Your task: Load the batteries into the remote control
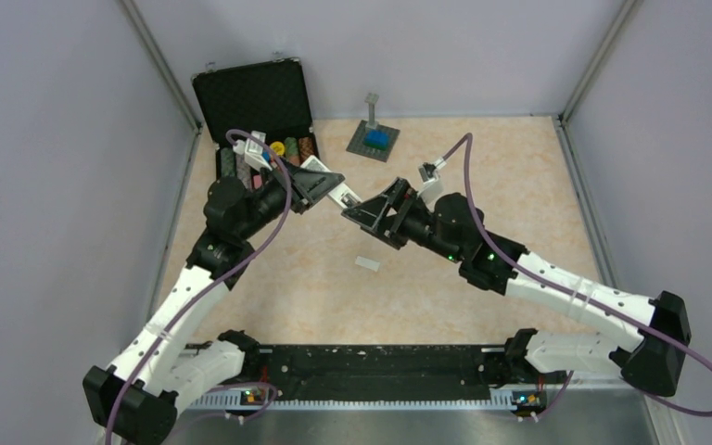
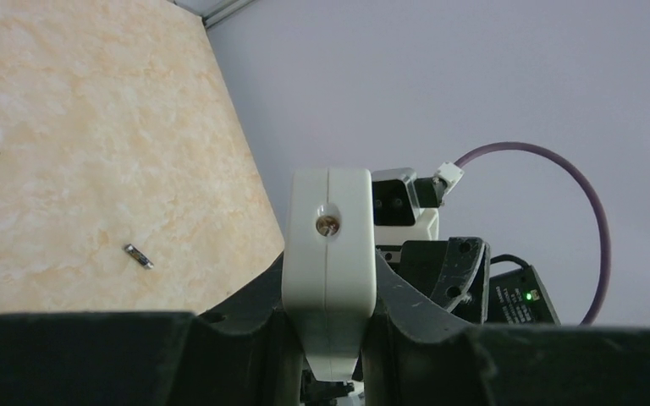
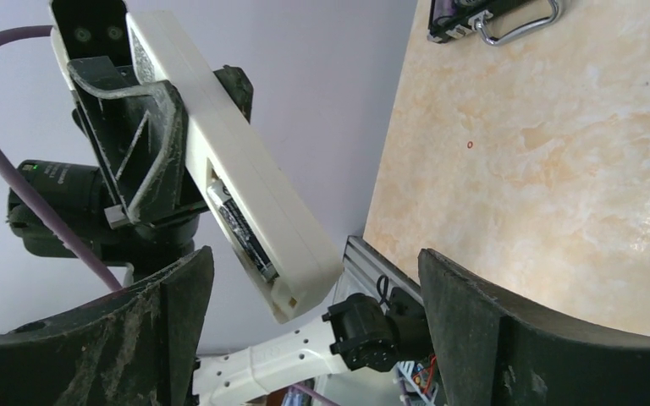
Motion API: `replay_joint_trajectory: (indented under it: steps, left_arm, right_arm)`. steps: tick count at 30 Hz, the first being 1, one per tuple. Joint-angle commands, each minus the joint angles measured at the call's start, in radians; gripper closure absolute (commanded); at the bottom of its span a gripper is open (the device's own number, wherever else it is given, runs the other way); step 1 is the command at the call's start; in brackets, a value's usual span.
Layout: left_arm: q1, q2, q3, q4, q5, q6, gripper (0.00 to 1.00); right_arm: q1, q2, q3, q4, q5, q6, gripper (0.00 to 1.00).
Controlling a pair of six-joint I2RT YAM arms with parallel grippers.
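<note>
My left gripper (image 1: 320, 185) is shut on the white remote control (image 1: 343, 197) and holds it in the air above the table's middle. In the left wrist view the remote (image 2: 328, 245) is seen end-on between the jaws of the left gripper (image 2: 328, 292). In the right wrist view the remote (image 3: 245, 169) shows an open compartment with one dark battery (image 3: 241, 230) lying in it. My right gripper (image 1: 368, 215) is open and empty, and the remote's free end lies between its spread fingers (image 3: 474, 330), touching neither. A second battery (image 2: 138, 255) lies on the table.
A small white cover plate (image 1: 367, 264) lies on the table below the grippers. An open black case (image 1: 260, 111) with coloured pieces stands at the back left, and also shows in the right wrist view (image 3: 491, 17). A grey baseplate with a blue brick (image 1: 374, 139) stands at the back.
</note>
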Motion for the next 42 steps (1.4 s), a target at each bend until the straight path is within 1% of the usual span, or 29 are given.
replay_joint_trajectory:
  steps: [1,14,19,21,24,32,39,42]
  left_arm:
    - [0.003,-0.033,-0.025,0.137,0.051,0.031,1.0]
    - [0.002,-0.045,-0.078,0.287,0.169,0.06,1.0]
    - [0.001,-0.053,-0.097,0.3,0.176,0.076,1.0]
    - [0.001,-0.055,-0.101,0.308,0.176,0.077,1.0]
    - [0.001,-0.059,-0.103,0.313,0.171,0.078,1.0]
    - [0.001,-0.06,-0.095,0.308,0.148,0.067,1.0]
    - [0.002,-0.064,-0.089,0.309,0.113,0.059,1.0]
    - [0.001,-0.065,-0.089,0.322,0.095,0.043,1.0]
  right_arm:
    - [-0.01,-0.044,0.047,0.049,-0.006,-0.053,0.1]
    - [-0.019,-0.023,0.058,0.111,0.003,-0.022,0.1]
    - [-0.019,-0.021,0.052,0.127,0.003,-0.011,0.11]
    - [-0.018,-0.017,0.051,0.124,0.004,-0.008,0.13]
    - [-0.019,-0.009,0.054,0.116,-0.001,-0.006,0.19]
    - [-0.02,0.019,0.06,0.083,-0.015,-0.024,0.39]
    - [-0.019,0.021,0.039,0.099,-0.033,-0.027,0.46]
    - [-0.019,0.019,0.02,0.13,-0.066,-0.027,0.53]
